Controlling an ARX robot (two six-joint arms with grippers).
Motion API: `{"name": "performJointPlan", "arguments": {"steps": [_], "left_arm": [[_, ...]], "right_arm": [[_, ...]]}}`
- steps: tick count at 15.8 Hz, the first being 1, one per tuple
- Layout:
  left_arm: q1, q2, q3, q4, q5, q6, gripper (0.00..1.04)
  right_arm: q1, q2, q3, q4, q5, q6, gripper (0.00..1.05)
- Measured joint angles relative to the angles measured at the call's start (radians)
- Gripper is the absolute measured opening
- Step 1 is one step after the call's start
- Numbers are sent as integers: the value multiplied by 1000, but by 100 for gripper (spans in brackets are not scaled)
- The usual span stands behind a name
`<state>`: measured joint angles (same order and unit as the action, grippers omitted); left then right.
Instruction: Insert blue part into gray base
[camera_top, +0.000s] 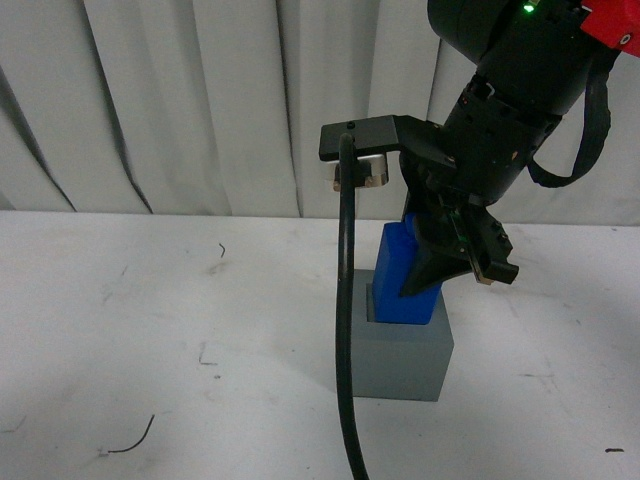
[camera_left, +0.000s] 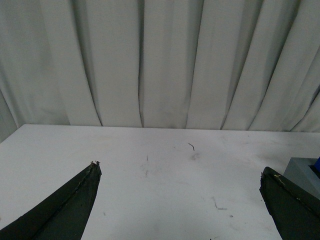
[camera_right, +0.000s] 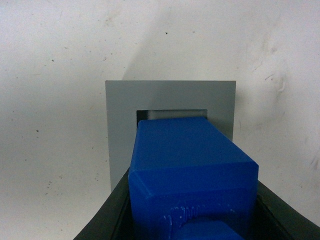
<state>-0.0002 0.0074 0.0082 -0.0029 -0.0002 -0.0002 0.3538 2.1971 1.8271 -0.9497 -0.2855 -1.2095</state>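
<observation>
Right tool (camera_top: 458, 278) clamps blue part (camera_top: 395, 268), its lower end inside the gray base (camera_top: 400, 360) recess. Black cable (camera_top: 345, 330) crosses the base's 9 o'clock edge. Left tool (camera_left: 180, 170) is spread wide over the bench (camera_left: 165, 180).

R wrist: close over gray base (camera_right: 170, 97)

The base (camera_top: 400, 360) sits on the table (camera_top: 150, 320), at about 5 o'clock from the middle of the front view. The part (camera_top: 392, 270) stands with its lower end in the base's recess and its upper end rising out. The right gripper (camera_top: 455, 270) comes down from 1 o'clock, with the part's upper end between its fingers. A cable (camera_top: 345, 300) hangs before the base's 9 o'clock side, running down to 6 o'clock. The curtain (camera_top: 180, 100) hangs behind the table at 12 o'clock. The left gripper (camera_left: 180, 200) is over the table, jaws wide apart, with the base (camera_left: 302, 172) beyond one finger.
</observation>
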Motion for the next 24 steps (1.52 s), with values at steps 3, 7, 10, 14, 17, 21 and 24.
{"name": "performJointPlan", "arguments": {"steps": [3,7,10,14,17,21,24], "left_arm": [[0,0,0,0,0,0,98],[0,0,0,0,0,0,98],[0,0,0,0,0,0,98],[0,0,0,0,0,0,98],[0,0,0,0,0,0,98],[0,0,0,0,0,0,98],[0,0,0,0,0,0,98]], "right_arm": [[0,0,-2,16,2,10,47],[2,0,-8,26,2,13,47],[7,2,-22,19,10,16,47],[8,9,-29,28,28,19,48],[7,9,-51,19,27,14,84],[5,-1,-50,21,-8,14,98],[-67,-127,-149,146,-100,21,98]]}}
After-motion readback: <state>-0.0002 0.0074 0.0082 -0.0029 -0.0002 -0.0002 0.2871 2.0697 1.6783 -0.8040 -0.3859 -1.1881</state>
